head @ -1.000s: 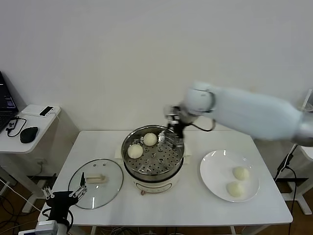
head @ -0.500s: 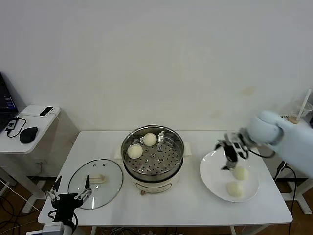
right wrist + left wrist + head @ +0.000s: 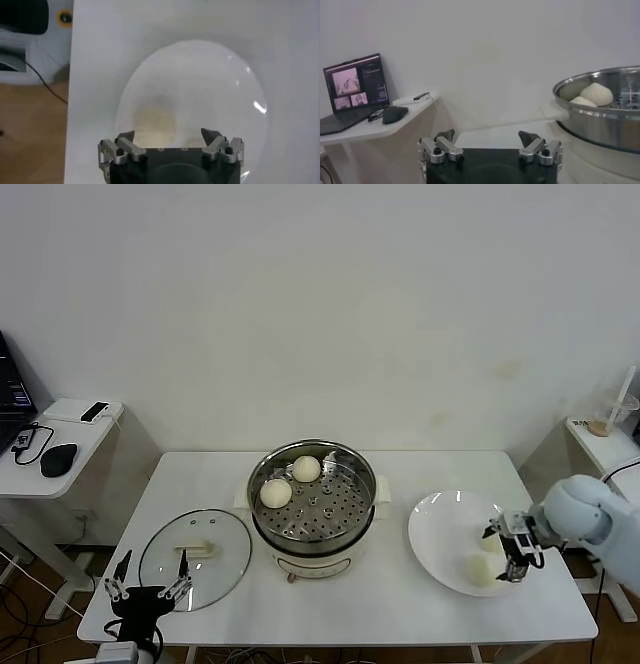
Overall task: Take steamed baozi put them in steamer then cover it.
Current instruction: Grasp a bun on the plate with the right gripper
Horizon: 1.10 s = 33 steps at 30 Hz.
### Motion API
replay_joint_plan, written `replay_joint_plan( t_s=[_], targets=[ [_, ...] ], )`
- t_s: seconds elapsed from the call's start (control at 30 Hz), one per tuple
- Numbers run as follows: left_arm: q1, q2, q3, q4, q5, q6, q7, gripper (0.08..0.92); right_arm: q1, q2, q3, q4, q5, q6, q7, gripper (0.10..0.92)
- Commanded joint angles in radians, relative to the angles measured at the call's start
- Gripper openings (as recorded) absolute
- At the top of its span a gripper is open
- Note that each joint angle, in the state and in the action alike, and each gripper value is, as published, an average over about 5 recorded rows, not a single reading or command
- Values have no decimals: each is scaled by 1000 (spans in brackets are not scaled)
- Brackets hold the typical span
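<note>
The steamer (image 3: 312, 506) stands mid-table with two baozi (image 3: 306, 469) (image 3: 275, 493) on its perforated tray. Two more baozi lie on the white plate (image 3: 440, 529) at the right: one (image 3: 479, 570) in plain view, the other (image 3: 489, 541) partly behind my right gripper (image 3: 512, 550). That gripper is open and empty, just above the plate's right side. In the right wrist view a blurred baozi (image 3: 155, 120) lies on the plate (image 3: 210, 85) just ahead of the open gripper (image 3: 170, 135). My left gripper (image 3: 148, 592) is open and parked at the table's front left, near the glass lid (image 3: 195, 556).
The left wrist view shows the open left gripper (image 3: 487, 137), the steamer's rim (image 3: 605, 117) with two baozi (image 3: 596, 92), and a side desk with a laptop (image 3: 355, 82). That desk (image 3: 55, 446) stands left of the table. Another small table (image 3: 605, 434) is at the far right.
My right arm has swung from the steamer over to the plate and come down low over the baozi there. The left gripper has shifted only slightly.
</note>
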Motion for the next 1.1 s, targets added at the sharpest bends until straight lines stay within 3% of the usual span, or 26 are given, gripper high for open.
replay_joint_plan(
  t_s=[0.03, 0.7, 1.1],
  targets=[
    [0, -1, -8, 6, 2, 0, 0, 823, -48, 63, 11, -70, -58, 13, 1, 823],
    [0, -8, -7, 12, 3, -1, -2, 823, -1, 107, -47, -121, -64, -17, 1, 806],
    [0, -8, -6, 10, 2, -3, -2, 823, 17, 103, -47, -132, -53, -20, -27, 646]
  ],
)
